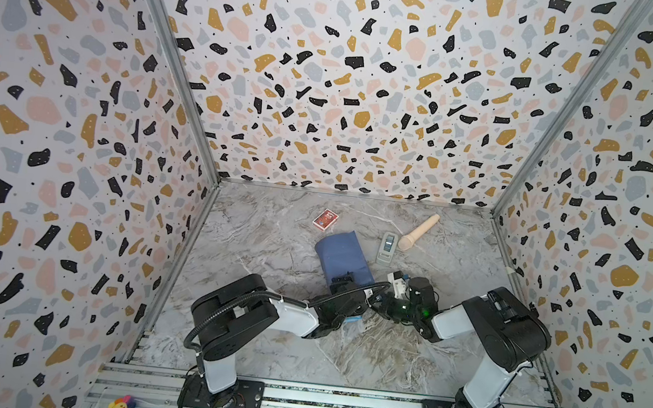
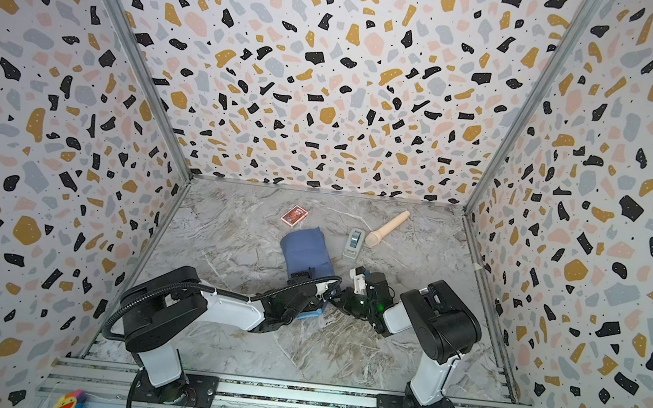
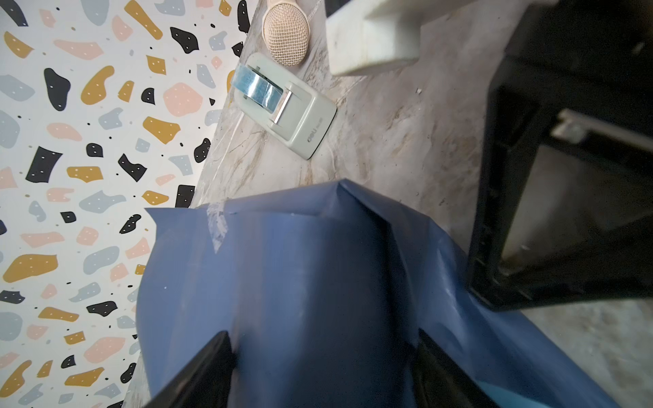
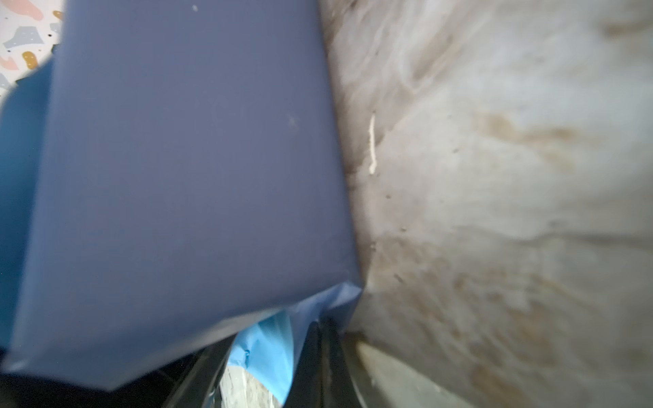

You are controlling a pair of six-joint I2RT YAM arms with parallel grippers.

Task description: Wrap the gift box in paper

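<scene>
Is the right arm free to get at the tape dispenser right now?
Probably, yes: the tape dispenser sits just beyond the right gripper on bare table, nothing between. But its jaws are shut at the paper's near end, maybe pinching it.

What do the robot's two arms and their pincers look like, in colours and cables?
The left arm and the right arm have white links and bulky black joints. A black ribbed cable runs along the left arm. The left pincer and right pincer are black. A green light glows near the right wrist.
</scene>
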